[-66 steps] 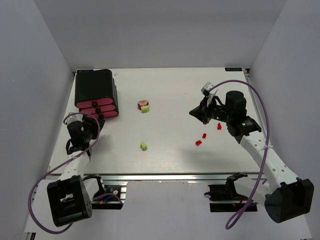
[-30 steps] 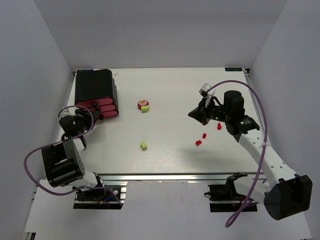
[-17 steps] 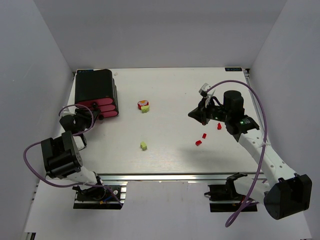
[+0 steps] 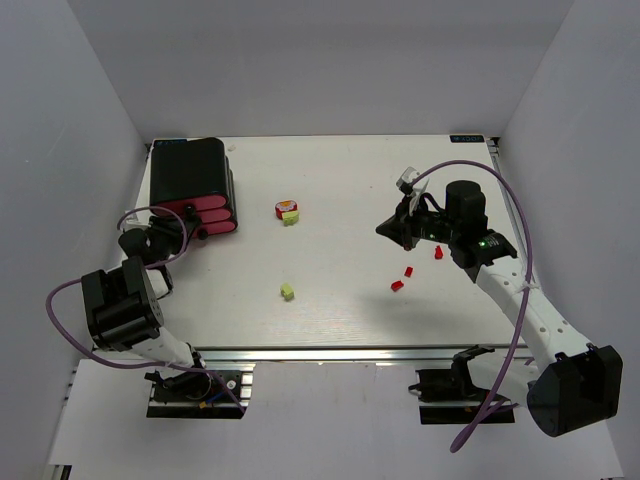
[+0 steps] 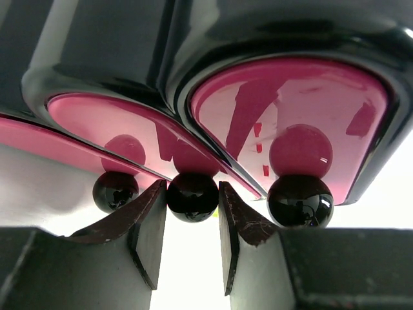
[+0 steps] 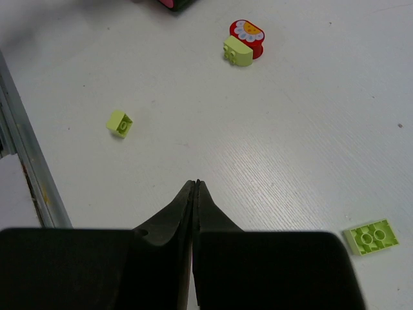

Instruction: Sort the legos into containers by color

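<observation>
The containers are three pink drawers [image 5: 293, 110] with black knobs in a glossy black housing [image 4: 188, 172] at the table's back left. My left gripper [image 5: 190, 187] is closed on a knob, low in front of them. The middle knob [image 5: 192, 199] sits between its fingertips, which grip it on either side. My right gripper [image 6: 195, 184] is shut and empty above the table on the right [image 4: 388, 228]. Legos lie loose: a red flower brick [image 6: 247, 35] touching a lime one [image 6: 237, 53], a lime brick [image 6: 120, 123], a lime plate [image 6: 370, 236], and three red bricks [image 4: 408, 271].
The left arm's purple cable [image 4: 140, 215] loops beside the drawers. White walls close in the table on three sides. A metal rail [image 4: 340, 354] runs along the near edge.
My left arm has folded back and turned to face the drawers. Its jaws have narrowed around the middle knob. The right arm has barely moved.
</observation>
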Controlling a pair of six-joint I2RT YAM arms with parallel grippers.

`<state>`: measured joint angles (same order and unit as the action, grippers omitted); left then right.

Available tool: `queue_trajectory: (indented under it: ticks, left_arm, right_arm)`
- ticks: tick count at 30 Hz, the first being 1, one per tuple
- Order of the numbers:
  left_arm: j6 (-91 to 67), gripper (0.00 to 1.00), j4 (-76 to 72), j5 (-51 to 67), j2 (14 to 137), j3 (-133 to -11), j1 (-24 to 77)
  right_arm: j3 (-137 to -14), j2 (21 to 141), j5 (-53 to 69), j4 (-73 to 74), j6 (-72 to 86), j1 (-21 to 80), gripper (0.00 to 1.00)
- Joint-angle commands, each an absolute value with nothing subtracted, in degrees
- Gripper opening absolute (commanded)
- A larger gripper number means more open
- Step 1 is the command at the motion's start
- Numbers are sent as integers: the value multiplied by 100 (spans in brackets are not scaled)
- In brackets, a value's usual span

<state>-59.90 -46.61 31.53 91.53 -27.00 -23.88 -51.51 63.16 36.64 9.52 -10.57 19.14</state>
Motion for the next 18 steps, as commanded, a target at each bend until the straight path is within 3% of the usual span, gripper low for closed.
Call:
queue_trajectory:
  ticks: [1,18]
  left_arm:
    - [-6003,32,-4913,3295,8974,-2593,-2312]
    - [-5599,28,-3419,3401,6865,-1398,-2312]
  right_arm:
    - [-5212,6346,3753,914,-1125,1907,0]
    - [-5212,6302,3876,940,-1116,1890,0]
